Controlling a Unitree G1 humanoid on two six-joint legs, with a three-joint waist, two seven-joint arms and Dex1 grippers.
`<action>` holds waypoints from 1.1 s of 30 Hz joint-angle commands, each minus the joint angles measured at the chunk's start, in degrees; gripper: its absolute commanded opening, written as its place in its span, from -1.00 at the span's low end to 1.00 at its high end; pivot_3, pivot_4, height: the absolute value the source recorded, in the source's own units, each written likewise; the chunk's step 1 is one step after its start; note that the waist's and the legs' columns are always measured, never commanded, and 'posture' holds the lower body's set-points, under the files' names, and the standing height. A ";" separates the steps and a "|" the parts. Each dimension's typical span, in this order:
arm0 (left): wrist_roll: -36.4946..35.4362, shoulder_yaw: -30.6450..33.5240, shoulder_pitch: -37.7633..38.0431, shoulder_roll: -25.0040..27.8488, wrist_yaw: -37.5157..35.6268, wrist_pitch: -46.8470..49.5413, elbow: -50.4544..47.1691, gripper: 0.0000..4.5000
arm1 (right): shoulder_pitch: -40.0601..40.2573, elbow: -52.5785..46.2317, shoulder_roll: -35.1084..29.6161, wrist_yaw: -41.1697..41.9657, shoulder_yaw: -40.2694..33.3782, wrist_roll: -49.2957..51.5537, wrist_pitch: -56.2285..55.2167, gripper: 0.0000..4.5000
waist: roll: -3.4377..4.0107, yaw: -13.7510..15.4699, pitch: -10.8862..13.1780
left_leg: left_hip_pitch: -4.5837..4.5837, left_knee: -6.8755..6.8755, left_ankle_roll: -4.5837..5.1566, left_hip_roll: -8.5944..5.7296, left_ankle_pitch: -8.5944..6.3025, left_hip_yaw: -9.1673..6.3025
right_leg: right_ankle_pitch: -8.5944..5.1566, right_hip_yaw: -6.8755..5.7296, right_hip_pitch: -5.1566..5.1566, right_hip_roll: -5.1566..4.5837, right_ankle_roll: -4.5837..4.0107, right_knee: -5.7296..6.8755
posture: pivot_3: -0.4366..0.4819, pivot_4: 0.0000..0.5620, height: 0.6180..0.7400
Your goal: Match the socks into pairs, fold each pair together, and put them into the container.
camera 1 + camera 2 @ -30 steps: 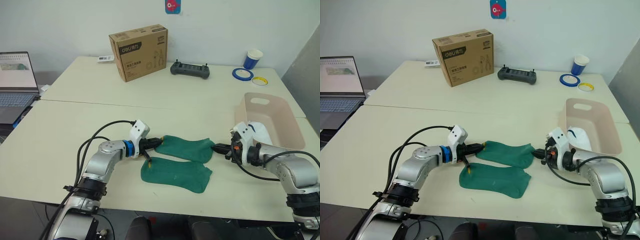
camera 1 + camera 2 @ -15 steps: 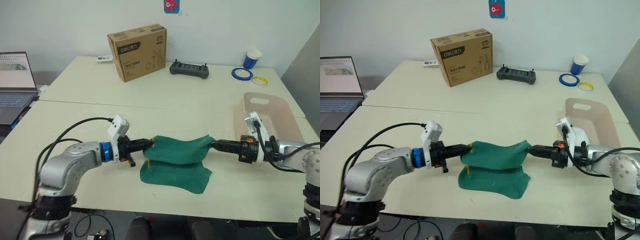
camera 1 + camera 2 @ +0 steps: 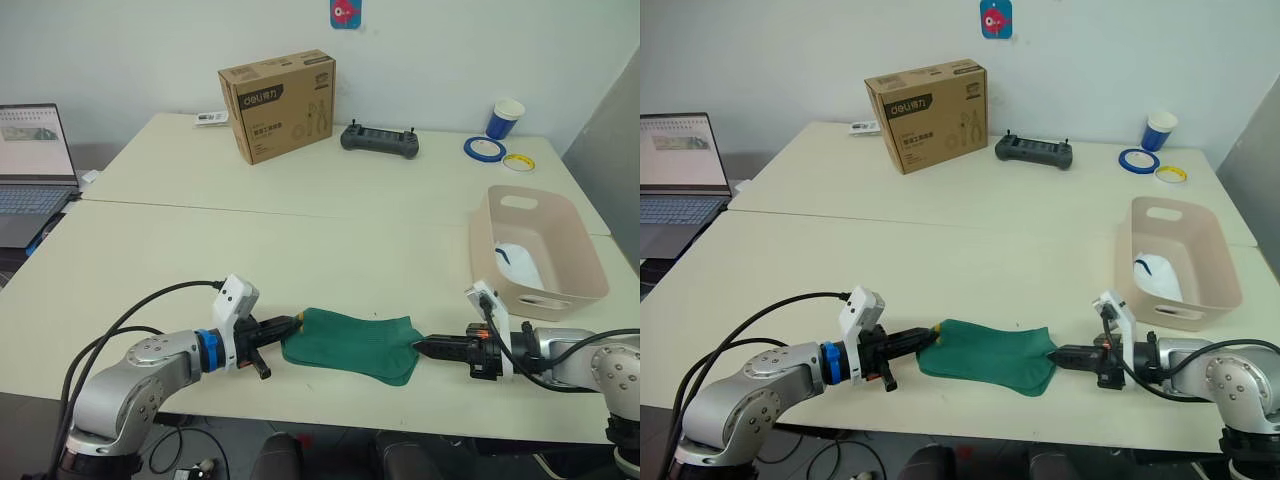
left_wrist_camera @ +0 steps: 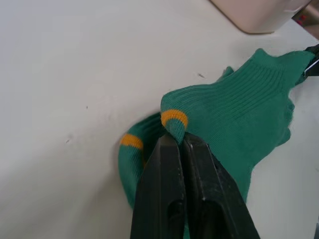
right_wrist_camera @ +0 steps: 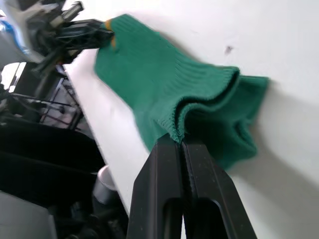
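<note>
Because knitted cotton like this has no stiffness at all, the dark green socks [image 3: 350,341] will most likely sag and slide wherever they are unsupported — so the hold at both ends matters. They lie one on top of the other near the front edge of the table [image 3: 300,245], between the two arms. The left gripper [image 4: 175,142] is pinched tight on the orange-striped toe [image 4: 174,118] of the upper sock, and the second sock's orange stripe [image 4: 131,141] peeks out just beneath it. The right gripper [image 5: 180,140] is closed on the ribbed edge at the opposite end, with the lower sock's end bunched just beside it.

The pair looks light and soft, not slippery and not fragile, so a firm pinch does no harm. The toe and the cuff are the sensible places to hold — thicker, doubled fabric gives the thin fingers something to bite. A judgement: for the fold, both layers should be caught together, or the lower sock may be left behind.

The container [image 3: 583,250] stands at the robot's right, well apart from the green pair, with a white sock [image 3: 520,265] already inside it.
</note>
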 commanded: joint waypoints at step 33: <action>4.55 -4.66 -2.01 -0.68 -1.10 -7.07 5.05 -0.43 | 1.15 1.62 -5.04 3.23 4.88 -2.45 -7.19 -0.90 | 0.00 0.20 0.00 | -0.03 -0.02 0.00 0.02 0.00 -0.01 | -0.02 -0.01 -0.04 0.03 -0.02 0.00 | -0.05 -0.47 1.00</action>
